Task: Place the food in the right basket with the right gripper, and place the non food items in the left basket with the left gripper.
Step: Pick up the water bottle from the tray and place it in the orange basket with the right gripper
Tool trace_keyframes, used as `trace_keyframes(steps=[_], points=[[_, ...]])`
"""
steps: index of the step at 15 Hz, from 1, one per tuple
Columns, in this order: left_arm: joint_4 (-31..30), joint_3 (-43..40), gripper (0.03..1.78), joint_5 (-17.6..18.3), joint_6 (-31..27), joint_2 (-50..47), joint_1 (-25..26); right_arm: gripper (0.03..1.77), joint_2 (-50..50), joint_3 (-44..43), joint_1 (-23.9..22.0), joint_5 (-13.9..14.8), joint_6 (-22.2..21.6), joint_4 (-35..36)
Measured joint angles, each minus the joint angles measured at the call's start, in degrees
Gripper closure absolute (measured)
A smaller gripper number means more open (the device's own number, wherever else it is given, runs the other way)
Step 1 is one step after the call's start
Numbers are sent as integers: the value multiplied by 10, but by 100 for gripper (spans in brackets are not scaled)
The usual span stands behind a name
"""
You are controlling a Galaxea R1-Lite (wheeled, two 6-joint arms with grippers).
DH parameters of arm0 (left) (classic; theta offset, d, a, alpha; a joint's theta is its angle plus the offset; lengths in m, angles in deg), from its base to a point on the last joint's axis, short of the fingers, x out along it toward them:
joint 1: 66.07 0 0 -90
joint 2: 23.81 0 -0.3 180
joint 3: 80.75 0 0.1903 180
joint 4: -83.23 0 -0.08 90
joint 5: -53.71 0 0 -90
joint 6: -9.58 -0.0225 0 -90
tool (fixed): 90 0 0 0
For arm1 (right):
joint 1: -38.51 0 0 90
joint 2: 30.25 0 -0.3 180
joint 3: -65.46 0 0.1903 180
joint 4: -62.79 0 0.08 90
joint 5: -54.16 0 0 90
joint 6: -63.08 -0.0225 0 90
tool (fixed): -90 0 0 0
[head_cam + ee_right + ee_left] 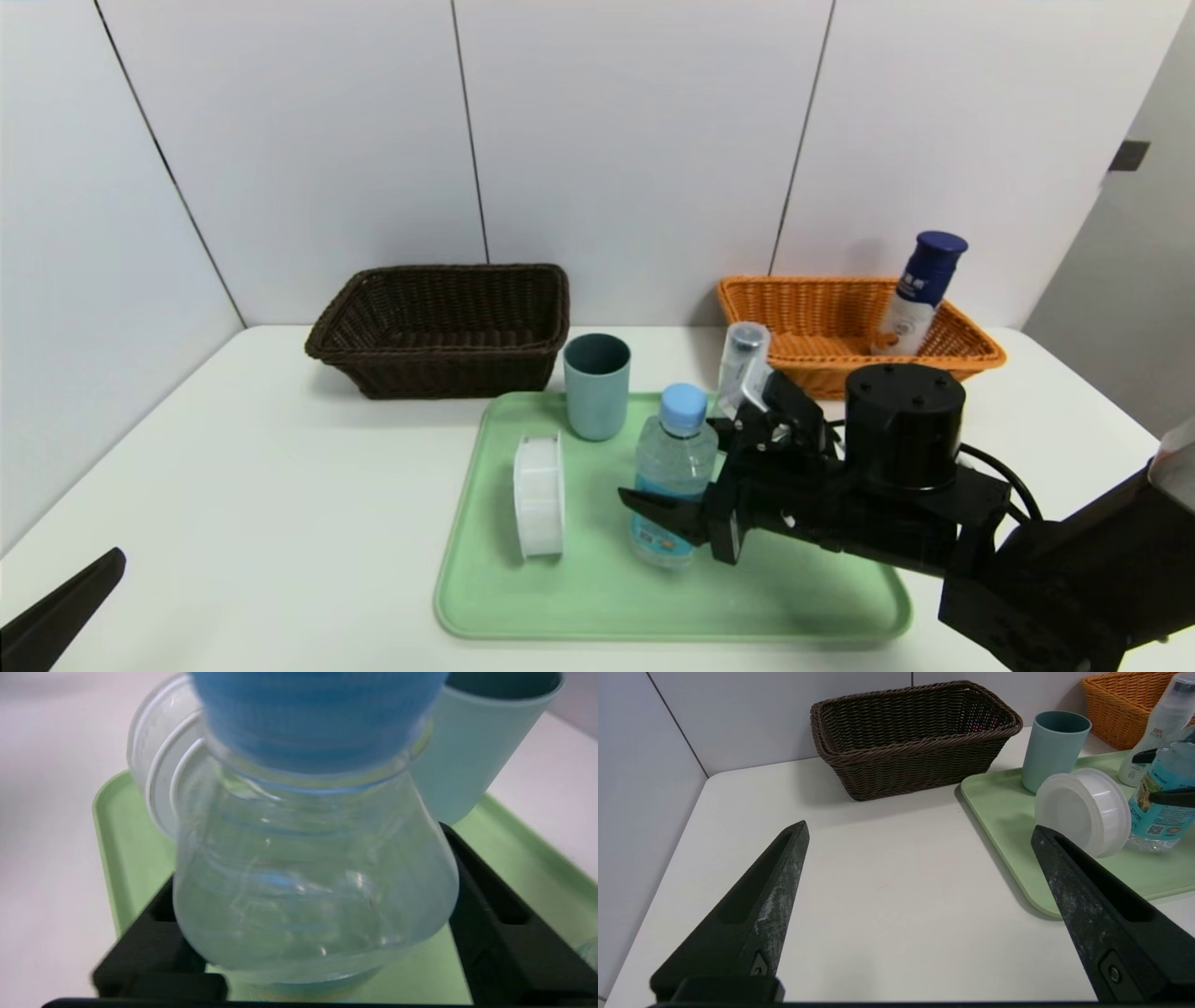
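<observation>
The water bottle (674, 476) stood upright mid-tray (579, 607). The right gripper (686, 485) straddled its body, fingers part-closed against it, grip not yet plainly firm. Thin, slick, water-filled plastic looked squashable, so low on the labelled body seemed the best hold. The left gripper (920, 835) hung wide open, empty, near left.

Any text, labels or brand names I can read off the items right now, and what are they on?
None reads clearly.
water bottle: blue label with print and a QR code, too small to read.
slim white bottle: small red mark and lines of print, too blurred.
white bottle with navy cap, in the orange basket: small characters on navy label, unreadable.
</observation>
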Motion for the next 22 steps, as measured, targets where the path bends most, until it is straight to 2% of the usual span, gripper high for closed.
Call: trace_keyframes(steps=[2, 5, 14, 18, 22], points=[[0, 0, 12, 0, 0, -2, 0, 79, -4, 6, 0, 4, 0, 5], [0, 1, 12, 0, 0, -3, 0, 95, -4, 11, 0, 4, 0, 7], [0, -1, 12, -1, 0, -4, 0, 96, 34, 8, 11, 17, -5, -9], [0, -1, 12, -1, 0, -3, 0, 96, 93, -23, 12, 28, -24, -69], [0, -1, 12, -1, 0, -3, 0, 96, 155, -125, -7, 64, -36, -174]])
